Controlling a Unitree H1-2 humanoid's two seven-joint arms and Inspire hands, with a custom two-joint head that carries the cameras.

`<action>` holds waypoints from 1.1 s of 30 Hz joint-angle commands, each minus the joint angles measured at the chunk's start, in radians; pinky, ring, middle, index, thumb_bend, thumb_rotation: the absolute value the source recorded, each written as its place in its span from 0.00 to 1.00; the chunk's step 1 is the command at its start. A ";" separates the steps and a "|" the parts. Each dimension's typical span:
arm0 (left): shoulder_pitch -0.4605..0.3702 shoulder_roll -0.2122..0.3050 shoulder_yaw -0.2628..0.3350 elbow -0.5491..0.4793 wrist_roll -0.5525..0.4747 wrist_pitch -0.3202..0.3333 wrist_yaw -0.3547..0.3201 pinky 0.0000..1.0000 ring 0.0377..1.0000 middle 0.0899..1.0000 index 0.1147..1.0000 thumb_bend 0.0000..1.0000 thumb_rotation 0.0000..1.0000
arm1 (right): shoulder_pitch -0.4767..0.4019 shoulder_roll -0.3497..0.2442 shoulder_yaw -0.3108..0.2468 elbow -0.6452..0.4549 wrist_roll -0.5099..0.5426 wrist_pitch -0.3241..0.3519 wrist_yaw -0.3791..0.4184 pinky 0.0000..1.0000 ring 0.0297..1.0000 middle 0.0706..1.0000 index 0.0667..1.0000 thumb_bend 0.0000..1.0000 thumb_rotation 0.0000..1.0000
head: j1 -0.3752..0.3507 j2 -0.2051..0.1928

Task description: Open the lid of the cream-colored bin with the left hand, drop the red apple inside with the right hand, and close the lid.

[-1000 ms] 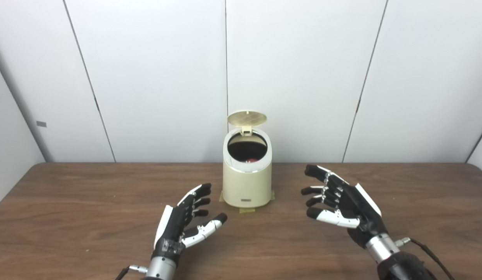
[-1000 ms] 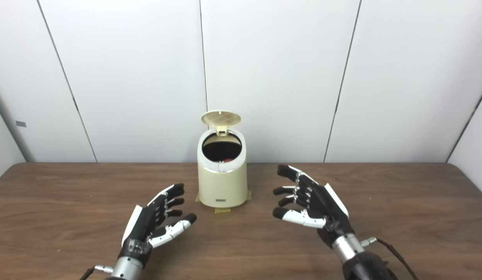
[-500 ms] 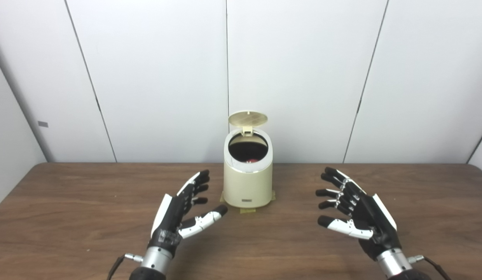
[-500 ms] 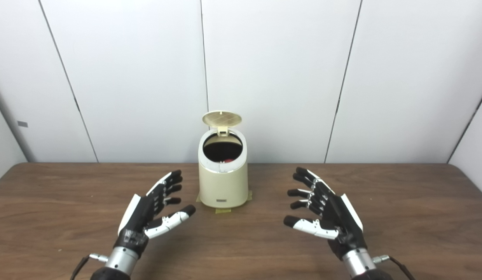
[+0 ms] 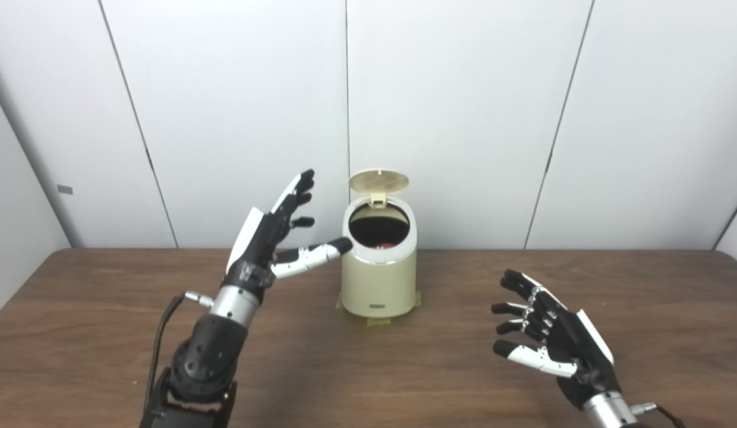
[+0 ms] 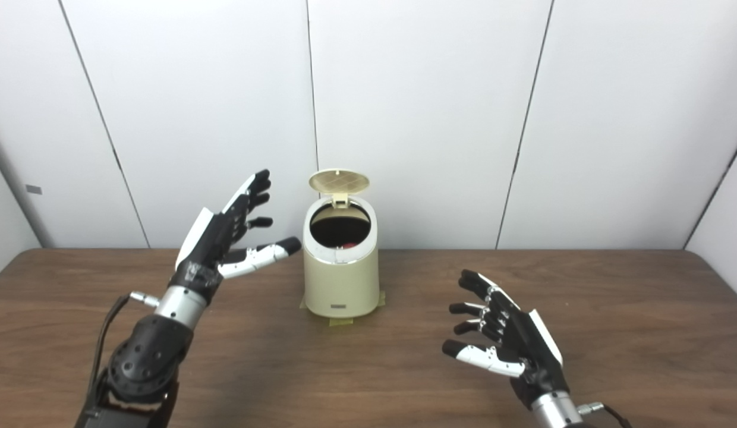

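Observation:
The cream-colored bin (image 5: 378, 279) stands at the back middle of the table, its round lid (image 5: 378, 180) tipped up and open. A bit of the red apple (image 5: 386, 244) shows low inside the dark opening. My left hand (image 5: 279, 232) is raised just left of the bin's rim, open, fingers spread, thumb tip almost at the rim. My right hand (image 5: 553, 345) hovers low over the table at the front right, open and holding nothing.
The brown wooden table (image 5: 107, 333) runs the full width, with white wall panels (image 5: 463, 119) close behind the bin. Yellow tape pieces (image 5: 377, 321) mark the bin's base.
My left hand has risen from low over the table to the height of the bin's rim. My right hand has drawn back toward the front right. The lid stays open.

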 commanded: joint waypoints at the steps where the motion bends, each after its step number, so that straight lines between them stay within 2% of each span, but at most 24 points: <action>1: -0.080 0.016 -0.022 0.026 0.031 -0.016 -0.010 0.86 0.99 1.00 1.00 0.89 0.39 | -0.032 -0.010 0.001 -0.047 0.001 -0.024 -0.003 0.54 0.71 0.86 0.85 0.86 0.25 | -0.002 0.001; 5: -0.149 0.024 -0.066 0.094 0.095 0.014 -0.013 0.94 1.00 1.00 1.00 0.92 0.41 | -0.030 -0.018 0.010 -0.061 -0.015 -0.012 -0.002 0.54 0.69 0.86 0.84 0.84 0.25 | -0.003 0.002; 8: -0.214 0.033 -0.104 0.153 0.148 0.054 -0.032 0.95 1.00 1.00 1.00 0.92 0.45 | -0.032 -0.015 0.009 -0.058 0.004 -0.013 0.004 0.54 0.67 0.84 0.84 0.83 0.23 | -0.002 -0.001; 10: -0.248 0.042 -0.133 0.185 0.184 0.065 -0.046 0.92 1.00 1.00 1.00 0.92 0.45 | -0.034 -0.013 0.011 -0.052 0.008 -0.016 0.007 0.55 0.66 0.83 0.85 0.82 0.22 | -0.006 -0.002; 12: -0.279 0.050 -0.158 0.222 0.212 0.060 -0.056 0.86 1.00 1.00 0.99 0.92 0.43 | -0.036 -0.012 0.014 -0.052 0.005 -0.017 0.005 0.55 0.65 0.83 0.86 0.82 0.22 | -0.007 -0.003; 15: -0.318 0.057 -0.184 0.275 0.227 0.043 -0.067 0.83 0.99 1.00 0.99 0.94 0.41 | -0.041 -0.010 0.017 -0.046 0.004 -0.022 0.003 0.54 0.65 0.82 0.86 0.81 0.22 | -0.014 -0.004; 18: -0.351 0.070 -0.224 0.313 0.266 0.026 -0.081 0.79 0.99 1.00 0.99 0.97 0.43 | -0.047 -0.007 0.017 -0.038 -0.001 -0.020 -0.004 0.54 0.64 0.82 0.85 0.81 0.21 | -0.020 -0.004; 21: -0.369 0.086 -0.264 0.321 0.309 0.018 -0.101 0.87 1.00 1.00 1.00 0.98 0.49 | -0.048 -0.004 0.019 -0.034 -0.005 -0.021 -0.008 0.54 0.63 0.81 0.84 0.82 0.20 | -0.021 -0.004; 23: -0.374 0.090 -0.272 0.321 0.317 0.017 -0.112 0.97 1.00 1.00 1.00 1.00 0.50 | -0.048 -0.004 0.023 -0.034 -0.013 -0.024 -0.009 0.52 0.61 0.80 0.84 0.82 0.22 | -0.021 -0.003; 24: -0.375 0.091 -0.273 0.321 0.318 0.016 -0.117 0.98 1.00 1.00 1.00 1.00 0.50 | -0.049 -0.003 0.025 -0.034 -0.016 -0.025 -0.009 0.52 0.61 0.80 0.84 0.82 0.22 | -0.022 -0.002; 28: -0.375 0.097 -0.268 0.314 0.310 0.014 -0.140 1.00 1.00 1.00 1.00 1.00 0.48 | -0.047 0.004 0.033 -0.039 -0.024 -0.023 -0.014 0.51 0.59 0.79 0.84 0.83 0.25 | -0.025 0.001; 33: -0.367 0.114 -0.266 0.287 0.309 0.000 -0.168 1.00 1.00 0.99 0.93 0.98 0.46 | -0.048 0.010 0.042 -0.040 -0.029 -0.019 -0.017 0.50 0.58 0.78 0.83 0.82 0.24 | -0.026 0.003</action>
